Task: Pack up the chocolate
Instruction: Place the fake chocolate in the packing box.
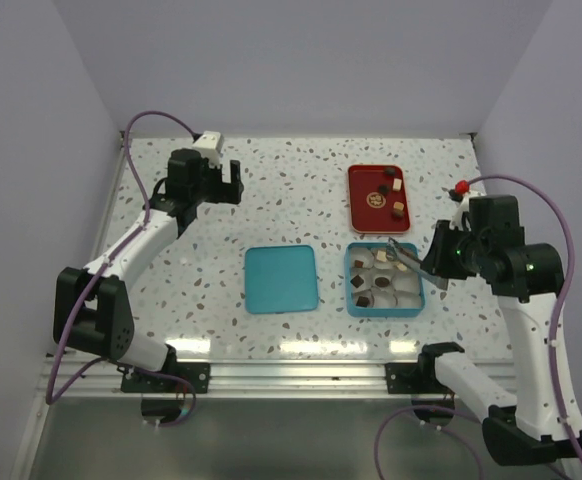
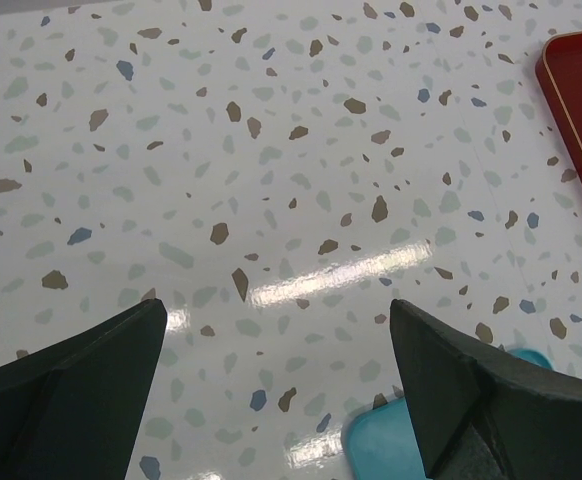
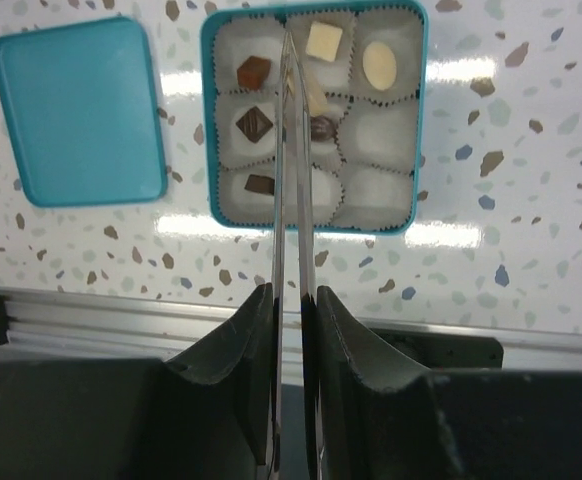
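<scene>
**Teal box part filled, tweezers reaching over it**

Closed down to a narrow slit, the right pincer (image 3: 289,300) grips a pair of thin metal tweezers (image 3: 281,200). Their blades run almost together out over the teal box (image 3: 418,120), and the tips reach the far row of paper cups (image 3: 376,130). Whether the tips hold anything cannot be told.

The chocolate (image 3: 254,70) lies partly in the box: brown, dark and cream pieces sit in six of the cups, while three cups at one corner show only paper. Five more pieces rest on the red tray (image 1: 359,220), which lies on the desk (image 1: 171,290) just beyond the box.

A teal lid (image 1: 281,278) lies flat to the left of the box, near it but apart.

Spread wide with nothing between its fingers, the left pincer (image 2: 276,310) hangs over speckled desk, well apart from the box. A corner of the lid and an edge of the tray show in its view.
</scene>
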Available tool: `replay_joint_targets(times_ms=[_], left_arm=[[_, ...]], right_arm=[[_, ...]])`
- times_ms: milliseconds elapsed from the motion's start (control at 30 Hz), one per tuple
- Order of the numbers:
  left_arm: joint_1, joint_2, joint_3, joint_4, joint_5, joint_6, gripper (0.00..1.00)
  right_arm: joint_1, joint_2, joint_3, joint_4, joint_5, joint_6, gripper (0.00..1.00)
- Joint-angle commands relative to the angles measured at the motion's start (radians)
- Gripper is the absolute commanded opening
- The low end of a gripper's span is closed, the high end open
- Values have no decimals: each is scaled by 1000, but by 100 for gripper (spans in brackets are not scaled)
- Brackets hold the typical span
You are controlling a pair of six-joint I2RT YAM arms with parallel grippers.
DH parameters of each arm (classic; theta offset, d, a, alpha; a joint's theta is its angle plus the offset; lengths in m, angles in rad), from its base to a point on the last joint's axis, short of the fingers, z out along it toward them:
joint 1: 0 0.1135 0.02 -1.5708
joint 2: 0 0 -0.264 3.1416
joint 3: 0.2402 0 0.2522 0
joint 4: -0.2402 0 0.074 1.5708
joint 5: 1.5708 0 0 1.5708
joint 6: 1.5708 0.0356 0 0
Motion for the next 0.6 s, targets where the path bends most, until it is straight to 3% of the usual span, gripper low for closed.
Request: replay_joint_targets(times_ms=[0, 567], left_arm=[[-4, -11, 25, 48, 19, -20, 100], [-4, -13, 23, 57, 30, -23, 100]], right_arm=[[4, -3, -43, -244, -23, 23, 17], [17, 2, -68, -247, 49, 49, 21]])
